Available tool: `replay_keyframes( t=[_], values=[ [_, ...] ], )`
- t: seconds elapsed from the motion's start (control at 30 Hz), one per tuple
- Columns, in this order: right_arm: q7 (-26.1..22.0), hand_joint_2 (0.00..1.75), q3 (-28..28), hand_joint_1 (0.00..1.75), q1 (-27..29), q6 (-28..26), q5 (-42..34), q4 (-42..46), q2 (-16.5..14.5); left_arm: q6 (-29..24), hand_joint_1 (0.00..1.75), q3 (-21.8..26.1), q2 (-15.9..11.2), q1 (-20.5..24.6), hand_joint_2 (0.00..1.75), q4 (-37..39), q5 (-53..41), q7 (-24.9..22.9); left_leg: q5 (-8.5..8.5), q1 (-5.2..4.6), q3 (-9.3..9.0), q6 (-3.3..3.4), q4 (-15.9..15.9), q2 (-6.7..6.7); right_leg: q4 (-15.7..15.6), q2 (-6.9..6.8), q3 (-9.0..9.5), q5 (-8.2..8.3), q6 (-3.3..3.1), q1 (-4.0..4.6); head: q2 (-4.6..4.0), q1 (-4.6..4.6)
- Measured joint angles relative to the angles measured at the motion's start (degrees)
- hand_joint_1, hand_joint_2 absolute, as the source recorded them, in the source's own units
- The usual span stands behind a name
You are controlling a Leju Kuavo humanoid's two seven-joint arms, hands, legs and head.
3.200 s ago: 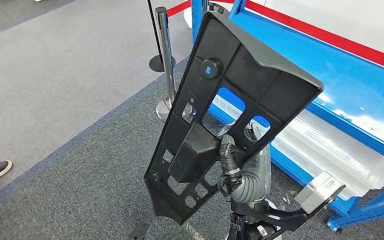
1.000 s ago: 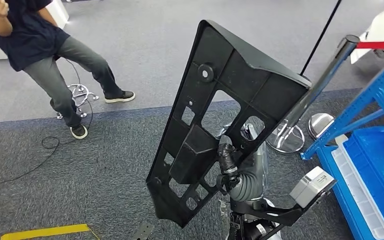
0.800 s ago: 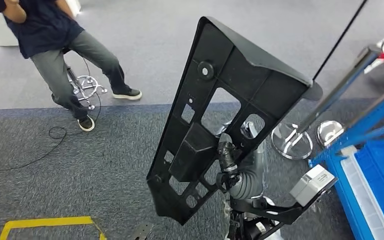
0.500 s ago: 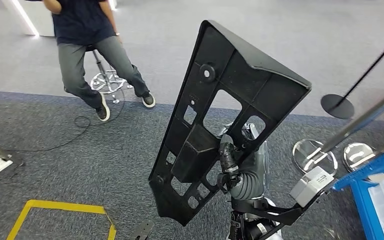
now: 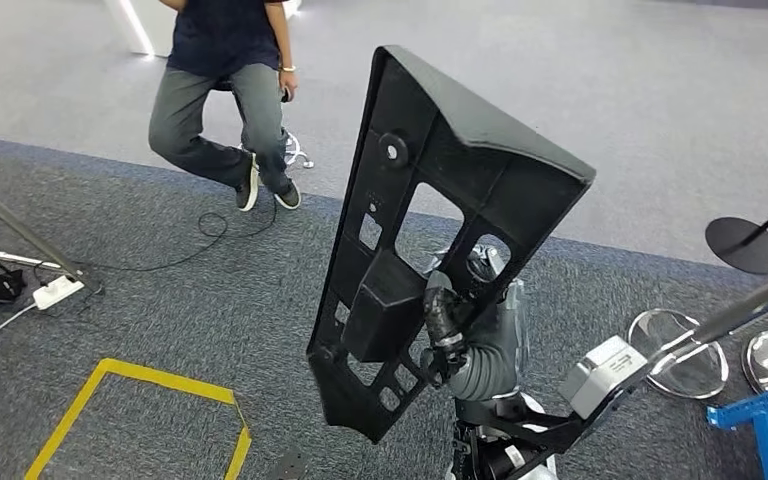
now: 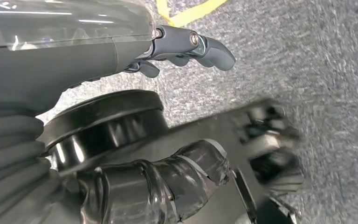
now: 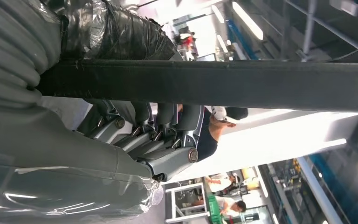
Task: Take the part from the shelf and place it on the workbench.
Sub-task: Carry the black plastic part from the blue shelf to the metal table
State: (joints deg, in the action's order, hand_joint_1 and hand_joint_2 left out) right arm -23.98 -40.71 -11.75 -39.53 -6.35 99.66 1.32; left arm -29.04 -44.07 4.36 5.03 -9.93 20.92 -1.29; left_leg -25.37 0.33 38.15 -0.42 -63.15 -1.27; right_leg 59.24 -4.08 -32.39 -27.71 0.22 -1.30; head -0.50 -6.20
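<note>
Part [image 5: 430, 220]: long black moulded panel with cut-outs, carried upright and tilted above the grey carpet [image 5: 160, 300], off the shelf and not yet on any tabletop. Right robot hand [image 5: 450, 325]: fingers wrapped round a lower rib, apparently for carrying. Left robot hand [image 6: 186, 44]: hanging, fingers loosely apart, holding nothing.
</note>
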Motion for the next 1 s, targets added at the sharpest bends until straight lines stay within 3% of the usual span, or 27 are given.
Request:
replay_keyframes(
  t=[0.03,0.1,0.2,0.27,0.33,0.4,0.47,0.5,0.57,0.6,0.67,0.73,0.77,0.83,0.87,0.93,0.97,1.0],
  values=[
    [0.78,1.75,0.2,1.71,0.53,-0.06,1.37,0.65,0.02,0.38,0.0,-0.16,-0.01,0.08,1.75,-0.01,-0.47,0.12,0.57,-0.25,-1.4,0.42,2.5,-0.71,-0.05,-0.44,0.22,-0.18,0.23,0.11,0.0,0.01],
    [2.15,1.75,0.82,1.71,1.48,-0.26,3.17,2.04,0.11,0.94,0.0,-0.7,-0.07,0.1,1.75,-0.03,-1.49,0.46,0.35,-0.74,-2.2,1.31,3.84,-1.25,-0.33,-1.09,0.56,-0.35,0.84,0.31,0.0,0.04],
    [3.25,1.75,1.59,1.71,2.3,-0.46,3.62,3.64,0.32,1.25,0.0,-1.43,-0.23,-0.12,1.75,-0.04,-2.31,0.79,0.41,-0.76,-2.69,2.27,4.58,-0.06,-1.21,-1.86,1.66,-0.48,1.88,0.43,0.0,0.02],
    [3.52,1.75,2.04,1.71,2.58,-0.49,3.64,4.67,0.55,1.3,0.0,-1.77,-0.24,-0.12,1.75,-0.04,-2.5,0.85,0.61,-0.47,-4.04,2.92,5.75,0.87,0.46,-0.05,1.79,-1.99,2.48,0.3,0.0,0.3],
    [3.72,1.75,2.54,1.71,3.01,-0.51,3.73,5.4,0.82,1.44,0.0,-2.04,-0.23,0.09,1.75,-0.04,-2.9,0.93,0.76,-0.27,-4.91,3.53,6.42,1.86,6.35,2.72,-0.73,-5.14,2.72,0.16,0.0,0.77],
    [3.81,1.75,2.92,1.71,3.91,-0.51,4.25,5.57,1.11,1.65,0.0,-2.7,-0.22,0.27,1.75,-0.04,-3.83,0.88,0.72,-0.46,-4.72,3.81,6.23,2.95,14.06,3.8,-5.36,-7.98,2.71,0.23,0.0,1.08],
    [3.87,1.75,3.51,1.71,5.04,-0.51,5.66,6.01,1.34,1.89,0.0,-3.81,-0.19,0.21,1.75,-0.04,-5.08,0.29,0.52,-0.71,-4.57,3.94,5.88,4.3,16.86,4.11,-7.94,-7.45,2.63,0.27,0.0,1.16],
    [3.86,1.75,3.91,1.71,5.55,-0.51,6.48,6.41,1.38,2.0,0.0,-4.31,-0.16,0.16,1.75,-0.04,-5.64,-0.17,0.34,-0.76,-4.55,3.95,5.6,5.02,14.8,4.21,-7.47,-5.43,2.54,0.25,0.0,1.16],
    [3.88,1.75,4.93,1.71,6.62,-0.51,7.38,7.47,1.39,2.21,0.0,-5.28,-0.03,0.16,1.75,-0.04,-6.52,-1.22,-0.18,-0.66,-4.5,3.68,4.87,6.36,6.39,5.55,-3.9,-0.74,2.32,0.08,0.0,1.18],
    [3.94,1.75,5.45,1.71,7.28,-0.51,7.37,7.96,1.38,2.25,0.0,-5.73,0.05,0.21,1.75,-0.05,-6.78,-1.73,-0.45,-0.66,-4.32,3.42,4.41,6.97,2.94,6.55,-2.39,0.55,2.18,0.03,0.0,1.2],
    [4.02,1.75,6.35,1.71,8.72,-0.51,6.77,8.78,1.38,2.3,0.0,-6.54,0.21,0.25,1.75,-0.07,-6.7,-2.55,-0.66,-0.54,-3.82,2.75,4.0,7.87,0.25,7.79,-1.2,0.84,1.71,0.11,0.0,1.18],
    [3.94,1.75,6.84,1.71,9.78,-0.5,6.25,9.43,1.38,2.36,0.0,-7.02,0.31,0.12,1.75,-0.08,-6.05,-3.0,-0.61,-0.41,-3.38,2.06,4.05,8.55,0.01,6.9,-1.12,1.04,0.99,0.15,0.0,1.17],
    [3.87,1.75,7.02,1.71,10.09,-0.49,6.12,9.72,1.38,2.4,0.0,-7.17,0.38,0.02,1.75,-0.1,-5.76,-3.16,-0.83,-0.47,-3.17,1.74,3.76,8.0,-0.23,6.4,-0.94,1.11,0.62,0.07,0.0,1.15],
    [3.81,1.75,7.46,1.71,10.65,-0.47,6.05,10.34,1.37,2.51,0.0,-7.51,0.46,0.12,1.75,-0.16,-5.74,-3.45,-2.86,-0.54,-1.47,1.03,0.34,5.14,-0.7,5.03,-0.47,1.15,-0.03,-0.15,-0.01,0.73],
    [3.79,1.75,7.73,1.71,11.0,-0.46,6.04,10.57,1.37,2.62,0.0,-7.73,0.51,0.26,1.75,-0.19,-6.05,-3.66,-4.55,-0.49,0.21,0.68,-3.01,3.41,-0.75,4.26,-0.31,1.03,-0.26,-0.03,-0.01,0.51],
    [3.77,1.75,8.14,1.71,11.75,-0.46,5.93,10.85,1.37,3.02,0.0,-8.38,0.57,0.53,1.75,-0.2,-7.41,-4.29,-7.31,-0.12,3.92,0.14,-9.93,1.94,-0.68,2.61,-0.23,0.78,-0.52,0.11,-0.01,0.32],
    [3.75,1.75,8.27,1.71,12.07,-0.46,5.68,10.94,1.36,3.18,0.0,-8.8,0.6,0.58,1.75,-0.2,-8.16,-4.71,-7.35,0.03,4.74,0.01,-11.32,1.74,-0.62,1.86,-0.2,0.65,-0.53,0.13,0.0,0.29],
    [3.69,1.75,8.39,1.71,12.33,-0.46,5.32,11.07,1.33,3.3,0.0,-9.27,0.63,0.6,1.75,-0.2,-8.84,-5.14,-6.29,0.11,4.34,-0.03,-10.44,1.55,-0.56,1.18,-0.11,0.51,-0.48,0.13,0.0,0.3]
  ],
)
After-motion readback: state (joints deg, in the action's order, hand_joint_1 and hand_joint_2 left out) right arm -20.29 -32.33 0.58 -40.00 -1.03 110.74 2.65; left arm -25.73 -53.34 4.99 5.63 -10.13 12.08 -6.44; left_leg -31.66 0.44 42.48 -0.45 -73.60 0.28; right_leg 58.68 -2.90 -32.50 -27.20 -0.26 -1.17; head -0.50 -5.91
